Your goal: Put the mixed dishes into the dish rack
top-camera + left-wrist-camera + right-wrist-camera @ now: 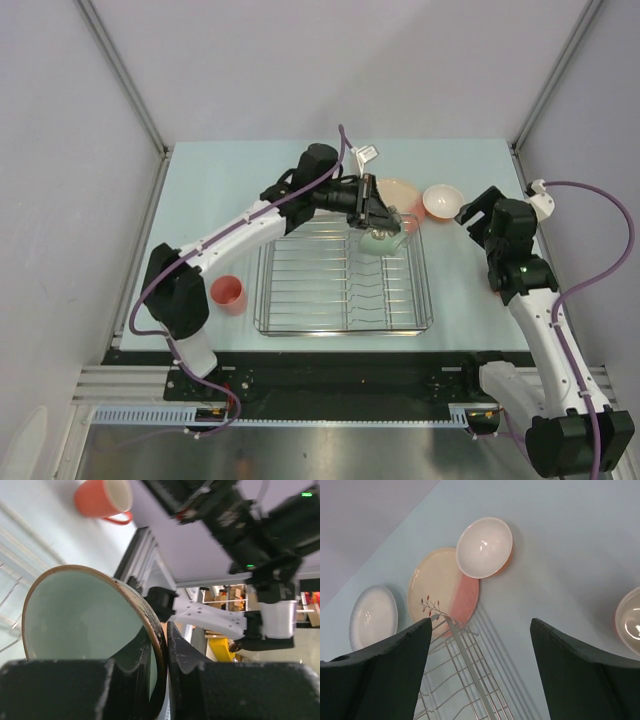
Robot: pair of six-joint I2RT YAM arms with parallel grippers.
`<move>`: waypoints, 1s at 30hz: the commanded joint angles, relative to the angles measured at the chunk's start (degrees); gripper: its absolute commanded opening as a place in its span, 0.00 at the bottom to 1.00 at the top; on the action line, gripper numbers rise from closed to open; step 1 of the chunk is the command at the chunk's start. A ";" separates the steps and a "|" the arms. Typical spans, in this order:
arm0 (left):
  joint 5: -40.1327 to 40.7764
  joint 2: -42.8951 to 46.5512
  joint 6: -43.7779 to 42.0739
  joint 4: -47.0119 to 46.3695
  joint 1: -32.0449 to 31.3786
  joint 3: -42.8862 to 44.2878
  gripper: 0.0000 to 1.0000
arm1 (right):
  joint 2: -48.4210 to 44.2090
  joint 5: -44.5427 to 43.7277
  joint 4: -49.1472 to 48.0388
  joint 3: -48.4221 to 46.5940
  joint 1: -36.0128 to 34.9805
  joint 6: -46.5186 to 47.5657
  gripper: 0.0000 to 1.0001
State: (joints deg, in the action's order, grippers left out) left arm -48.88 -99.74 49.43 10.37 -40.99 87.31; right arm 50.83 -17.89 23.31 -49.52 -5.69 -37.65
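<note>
My left gripper (376, 218) is shut on the rim of the pale green bowl (384, 241) and holds it tilted over the far right corner of the silver wire dish rack (340, 329). In the left wrist view the fingers (187, 655) pinch the bowl's brown-edged rim (80, 615). A coral-pink cup (228, 293) stands left of the rack; it also shows in the left wrist view (102, 497). A pinkish-white plate (402, 192) and an orange bowl with a white inside (443, 200) lie behind the rack. My right gripper (480, 645) is open and empty, above the table near the rack's corner (465, 680).
In the right wrist view the plate (442, 590) and orange bowl (485, 547) lie beyond the rack, a pale round dish (372, 616) sits further left, and an orange-rimmed dish (630, 620) shows at the right edge. Grey walls enclose the table.
</note>
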 commanded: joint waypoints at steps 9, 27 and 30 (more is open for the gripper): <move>5.09 -5.55 31.78 -44.27 -2.25 -5.91 0.00 | -0.20 0.14 -0.73 -1.28 0.24 -1.20 0.84; 16.98 -13.81 13.51 -24.97 -6.64 -1.80 0.00 | -0.20 1.63 -0.37 -2.95 0.24 -1.29 0.84; 16.63 -14.86 14.46 -26.18 -7.43 -2.14 0.00 | -1.17 1.28 0.07 -2.87 0.25 -0.76 0.85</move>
State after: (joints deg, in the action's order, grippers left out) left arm -32.84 -114.50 66.22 -14.11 -46.89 82.04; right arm 51.53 -15.99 23.73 -49.63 -5.58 -38.81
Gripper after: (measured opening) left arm 0.176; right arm 0.840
